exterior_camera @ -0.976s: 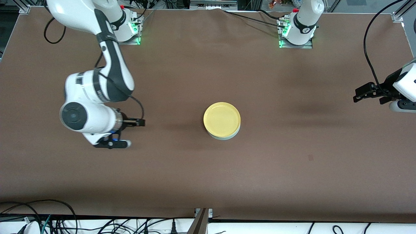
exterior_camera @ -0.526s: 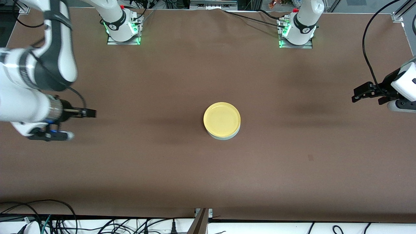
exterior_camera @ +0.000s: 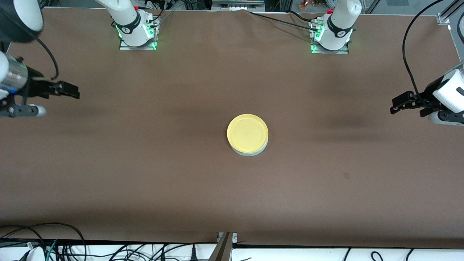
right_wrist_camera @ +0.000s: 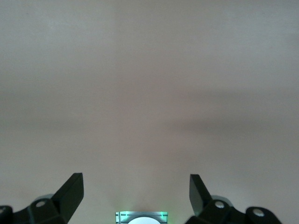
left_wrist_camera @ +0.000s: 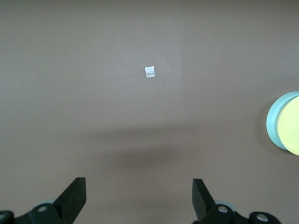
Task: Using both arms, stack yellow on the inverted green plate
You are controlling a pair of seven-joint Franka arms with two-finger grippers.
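Observation:
The yellow plate (exterior_camera: pixel 247 133) sits rim up on the pale green plate (exterior_camera: pixel 251 153) at the table's middle; only a thin edge of the green one shows beneath it. In the left wrist view the yellow plate (left_wrist_camera: pixel 294 129) and the green plate's rim (left_wrist_camera: pixel 272 122) appear at the frame's edge. My left gripper (exterior_camera: pixel 396 103) hangs open and empty over the left arm's end of the table, well apart from the stack. My right gripper (exterior_camera: pixel 71 90) is open and empty over the right arm's end. Both wrist views show the left gripper (left_wrist_camera: pixel 139 187) and the right gripper (right_wrist_camera: pixel 136 185) with nothing between their jaws.
The brown table cover (exterior_camera: pixel 181 188) carries a small pale mark (left_wrist_camera: pixel 150 72), also seen as a faint mark (exterior_camera: pixel 346 175) nearer the front camera than the stack. The right arm's base (right_wrist_camera: pixel 140 218) shows in the right wrist view. Cables (exterior_camera: pixel 43 239) lie along the front edge.
My right arm has swung away from the stack toward its own end of the table, its gripper staying open. The left gripper has barely shifted. The plates have not moved.

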